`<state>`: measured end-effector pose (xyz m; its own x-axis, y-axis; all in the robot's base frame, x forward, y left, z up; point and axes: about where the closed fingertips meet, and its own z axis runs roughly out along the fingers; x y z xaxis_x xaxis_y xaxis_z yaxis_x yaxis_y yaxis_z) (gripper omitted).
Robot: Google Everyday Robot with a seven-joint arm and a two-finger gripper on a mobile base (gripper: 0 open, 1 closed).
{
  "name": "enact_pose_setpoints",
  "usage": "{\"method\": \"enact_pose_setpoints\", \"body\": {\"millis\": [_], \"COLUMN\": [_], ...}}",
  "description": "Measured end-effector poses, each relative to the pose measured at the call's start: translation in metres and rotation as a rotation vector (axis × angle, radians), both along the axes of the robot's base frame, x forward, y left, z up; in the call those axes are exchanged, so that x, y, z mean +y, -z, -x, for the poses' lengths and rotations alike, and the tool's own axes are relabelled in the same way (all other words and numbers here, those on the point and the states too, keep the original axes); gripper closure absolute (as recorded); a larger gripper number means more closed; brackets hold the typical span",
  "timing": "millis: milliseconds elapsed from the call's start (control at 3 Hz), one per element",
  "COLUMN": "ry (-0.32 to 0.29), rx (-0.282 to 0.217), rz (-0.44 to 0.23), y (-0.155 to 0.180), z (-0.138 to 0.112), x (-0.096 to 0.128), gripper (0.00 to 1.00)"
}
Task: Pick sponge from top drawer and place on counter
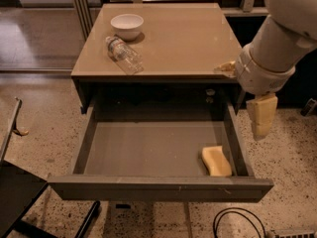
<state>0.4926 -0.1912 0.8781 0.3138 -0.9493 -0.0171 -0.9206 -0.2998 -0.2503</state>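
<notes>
Pale yellow sponge (216, 160), likely soft and light, lies in the open grey drawer (148, 148); pinch its long sides. Beige gripper (241, 101) hovers above the drawer's right wall, jaws apart.

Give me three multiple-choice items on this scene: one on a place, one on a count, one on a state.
1. Where in the drawer does the sponge lie?
A. front right corner
B. back left corner
C. centre

2. How many things rest on the counter?
A. one
B. two
C. four

3. The drawer is:
A. shut
B. pulled open
C. taken out and set on the floor

Answers:
1 A: it lies by the front panel and the right wall.
2 B: a bowl and a bottle on its side.
3 B: its bottom shows, and the end effector hangs outside to its right, apart from the sponge.
</notes>
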Motion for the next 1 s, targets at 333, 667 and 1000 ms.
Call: {"method": "enact_pose_setpoints", "body": {"millis": [333, 667, 1000], "ry": [-0.203, -0.348, -0.440], "rx": [0.032, 0.055, 0.070], "rz": [0.043, 0.036, 0.014], "y": [0.032, 0.059, 0.095], "z": [-0.006, 0.000, 0.004], "x": [0.011, 0.028, 0.043], "gripper": [0.00, 0.00, 0.00]}}
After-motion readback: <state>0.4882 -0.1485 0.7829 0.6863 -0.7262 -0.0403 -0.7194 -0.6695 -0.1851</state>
